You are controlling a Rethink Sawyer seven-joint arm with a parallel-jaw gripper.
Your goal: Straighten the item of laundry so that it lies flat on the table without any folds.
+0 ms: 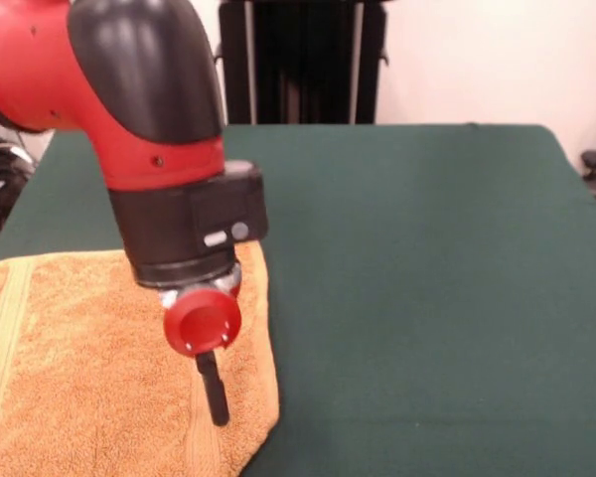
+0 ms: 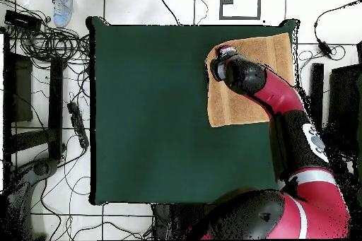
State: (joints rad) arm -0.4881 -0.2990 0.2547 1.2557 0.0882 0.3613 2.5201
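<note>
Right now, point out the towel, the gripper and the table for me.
towel [image 1: 89,378]: front view, middle of its terry surface.
gripper [image 1: 217,402]: front view, its black tip over the towel.
table [image 1: 427,278]: front view, bare green cloth.

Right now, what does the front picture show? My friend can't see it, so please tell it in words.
A red and black robot arm reaches down over an orange-tan towel, its gripper poised above the towel's right edge. The towel lies at the near left corner of a dark green table, the rest of which shows only green cloth.

tangled cables [image 2: 42,40], black stand [image 1: 303,60], shoe [image 2: 62,5]
</note>
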